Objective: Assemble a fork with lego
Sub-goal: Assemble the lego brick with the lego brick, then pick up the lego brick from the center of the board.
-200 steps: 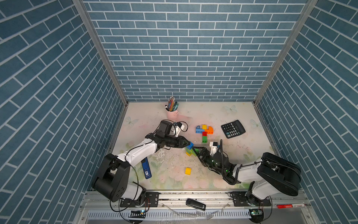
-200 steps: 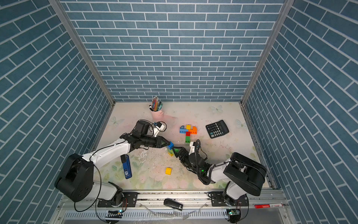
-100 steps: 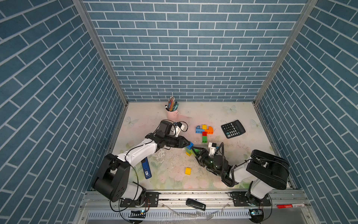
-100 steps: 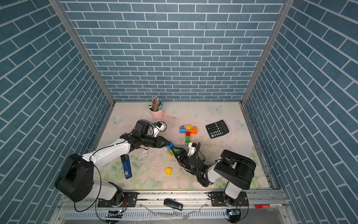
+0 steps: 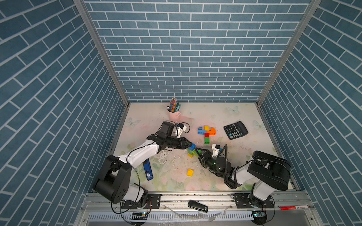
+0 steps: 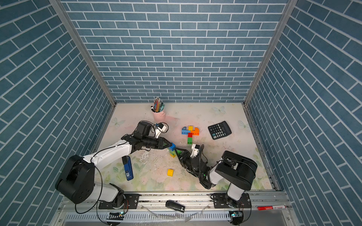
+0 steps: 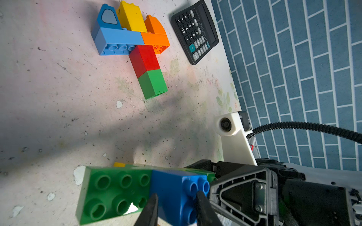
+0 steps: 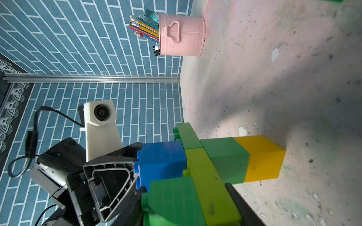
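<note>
A lego stack (image 5: pixel 191 153) is held up above mid-table: yellow brick (image 8: pixel 262 156) at the bottom, a green one above it, then a lime bar (image 8: pixel 205 176), with a blue brick (image 8: pixel 162 162) and a green brick (image 8: pixel 172 199) on top. My left gripper (image 7: pixel 176 197) comes in from the left and is shut on the blue brick (image 7: pixel 172 187). My right gripper (image 8: pixel 186 197) reaches from the right, its fingers pressed against the green brick and lime bar. A second lego piece (image 5: pixel 206 131), T-shaped in blue, yellow, orange, red and green, lies flat behind. One loose yellow brick (image 5: pixel 190 172) lies nearer the front.
A black calculator (image 5: pixel 235 129) lies at the back right, a pink cup of pencils (image 5: pixel 174 114) at the back. A blue device (image 5: pixel 148 169) lies beside the left arm. Blue brick-pattern walls close three sides.
My right gripper has slid in towards the stack and its jaws have narrowed onto the green brick and lime bar. The left gripper and the stack have stayed put.
</note>
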Robot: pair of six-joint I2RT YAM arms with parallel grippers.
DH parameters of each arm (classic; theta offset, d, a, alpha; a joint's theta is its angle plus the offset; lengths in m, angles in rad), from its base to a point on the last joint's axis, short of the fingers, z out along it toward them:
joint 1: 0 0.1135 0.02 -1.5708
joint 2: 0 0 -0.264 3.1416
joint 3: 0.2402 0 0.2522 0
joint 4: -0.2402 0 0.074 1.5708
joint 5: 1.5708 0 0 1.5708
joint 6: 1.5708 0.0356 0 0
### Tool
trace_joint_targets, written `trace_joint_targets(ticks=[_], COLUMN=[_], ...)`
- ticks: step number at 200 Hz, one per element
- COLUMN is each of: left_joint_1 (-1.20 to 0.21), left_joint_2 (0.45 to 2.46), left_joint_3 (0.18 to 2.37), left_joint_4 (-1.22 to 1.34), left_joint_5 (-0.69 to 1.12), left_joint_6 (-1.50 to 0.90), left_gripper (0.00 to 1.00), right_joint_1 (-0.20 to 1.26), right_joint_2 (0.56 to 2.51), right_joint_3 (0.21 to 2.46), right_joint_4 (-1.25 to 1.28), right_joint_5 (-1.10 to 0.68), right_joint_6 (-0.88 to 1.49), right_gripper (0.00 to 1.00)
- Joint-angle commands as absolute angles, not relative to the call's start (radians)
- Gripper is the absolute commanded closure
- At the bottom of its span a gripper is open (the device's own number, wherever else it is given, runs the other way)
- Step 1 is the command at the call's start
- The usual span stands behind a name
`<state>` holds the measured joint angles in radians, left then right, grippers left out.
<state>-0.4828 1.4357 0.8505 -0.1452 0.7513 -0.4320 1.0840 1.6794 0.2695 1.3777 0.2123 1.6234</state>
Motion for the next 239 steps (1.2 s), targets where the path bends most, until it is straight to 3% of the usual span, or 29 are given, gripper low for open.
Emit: trace_joint_targets(ticks=[1, 32, 60, 96, 134, 160, 199, 239], left_joint_1=[-0.487, -0.487, -0.488, -0.488, -0.488, -0.487, -0.489, -0.486], left_joint_2=[1.442, 1.440, 1.441, 1.443, 1.443, 1.440, 1.434, 1.427], left_joint_3=[0.853, 0.852, 0.853, 0.857, 0.861, 0.862, 0.861, 0.883], left_joint_4=[-0.190, -0.190, -0.191, -0.190, -0.187, -0.182, -0.175, -0.177], left_joint_5=[0.730, 0.730, 0.730, 0.731, 0.733, 0.734, 0.733, 0.747], left_joint_6=[-0.414, -0.413, -0.413, -0.413, -0.416, -0.420, -0.425, -0.430], left_gripper=[0.66, 0.67, 0.67, 0.67, 0.67, 0.66, 0.62, 0.56], right_joint_1=[1.092, 1.097, 1.098, 1.100, 1.128, 1.199, 1.396, 1.415], right_joint_2=[1.717, 1.736, 1.713, 1.504, 1.086, 1.022, 1.239, 1.286], right_joint_3=[0.266, 0.263, 0.254, 0.229, 0.378, 0.528, 0.712, 0.715], right_joint_4=[1.382, 1.390, 1.362, 1.070, 0.249, -0.171, -0.386, -0.324], right_joint_5=[0.230, 0.236, 0.247, 0.307, 0.424, 0.510, 0.595, 0.620], right_joint_6=[1.658, 1.667, 1.638, 1.519, 1.264, 1.205, 1.300, 1.304], right_gripper=[0.43, 0.44, 0.19, 0.03, 0.02, 0.05, 0.09, 0.11])
